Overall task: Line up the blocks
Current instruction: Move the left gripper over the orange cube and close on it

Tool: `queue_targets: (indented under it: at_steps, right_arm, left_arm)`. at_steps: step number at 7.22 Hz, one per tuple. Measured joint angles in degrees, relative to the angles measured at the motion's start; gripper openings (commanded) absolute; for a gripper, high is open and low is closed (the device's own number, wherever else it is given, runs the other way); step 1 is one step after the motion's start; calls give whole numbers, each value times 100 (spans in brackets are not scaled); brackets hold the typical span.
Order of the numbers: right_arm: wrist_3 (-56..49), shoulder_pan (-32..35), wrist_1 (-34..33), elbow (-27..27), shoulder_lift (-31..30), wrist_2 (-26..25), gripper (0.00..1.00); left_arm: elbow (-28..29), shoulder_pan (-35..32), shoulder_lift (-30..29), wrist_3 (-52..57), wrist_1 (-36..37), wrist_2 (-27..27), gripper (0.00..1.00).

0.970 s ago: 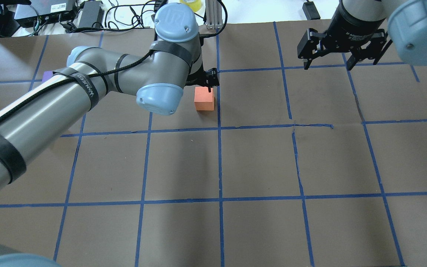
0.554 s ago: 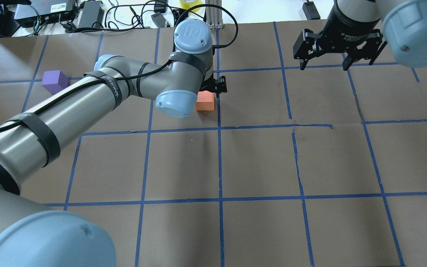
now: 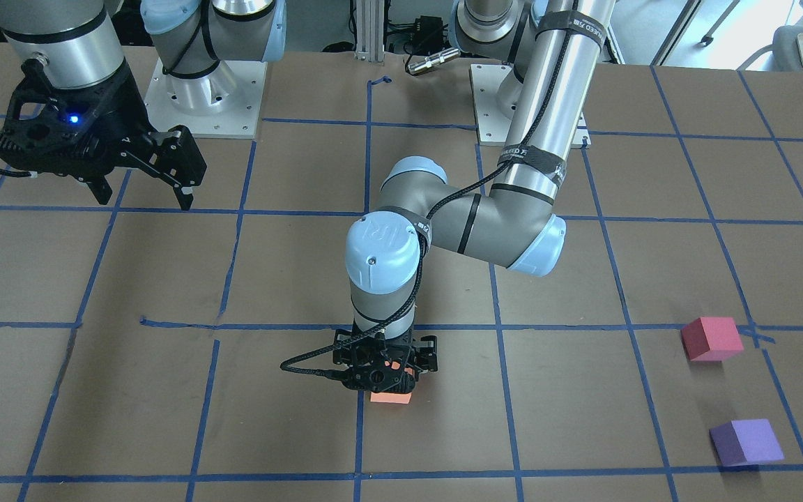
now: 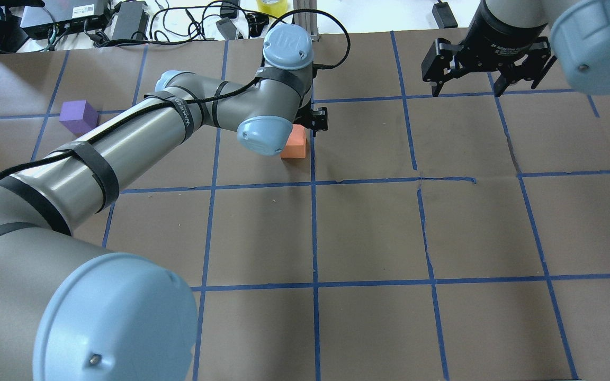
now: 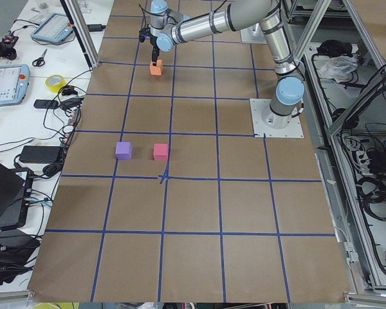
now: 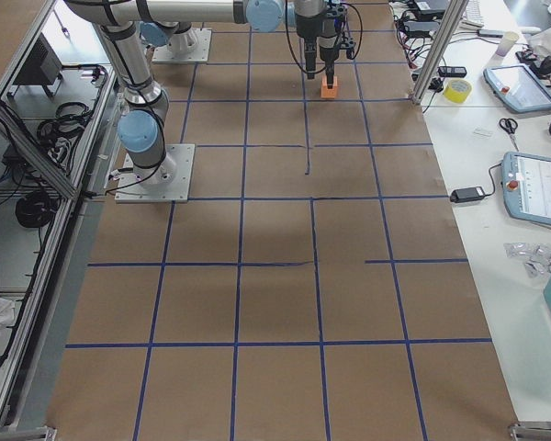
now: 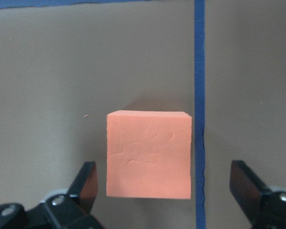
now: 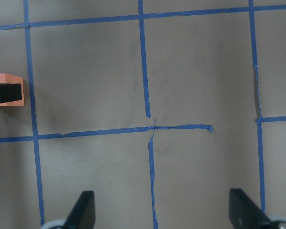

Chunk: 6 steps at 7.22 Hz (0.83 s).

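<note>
— Items, left to right?
— Purple block (image 4: 78, 117): matte foam cube, crisp edges, sat with free paper on every side. Red block (image 3: 712, 339): same make, near the purple one, not touching. Orange block (image 4: 296, 144): faintly dimpled top, square corners, lay just beside a blue tape line (image 7: 199, 95).
— Grippers?
— Left gripper (image 7: 164, 183): spread wide astride the orange block, neither finger touching, more room on the tape side. Right gripper (image 4: 466, 91): splayed, empty, hung over bare brown table (image 4: 368, 227) paper, well apart.

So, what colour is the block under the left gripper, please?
The block is orange; left wrist view.
</note>
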Motion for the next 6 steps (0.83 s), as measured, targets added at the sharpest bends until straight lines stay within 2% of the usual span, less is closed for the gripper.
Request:
queue_targets:
  at_steps: [6]
  right_arm:
    - [18, 0, -156, 19, 37, -121, 100]
  left_arm:
    - [-9, 102, -147, 375, -65, 21, 99]
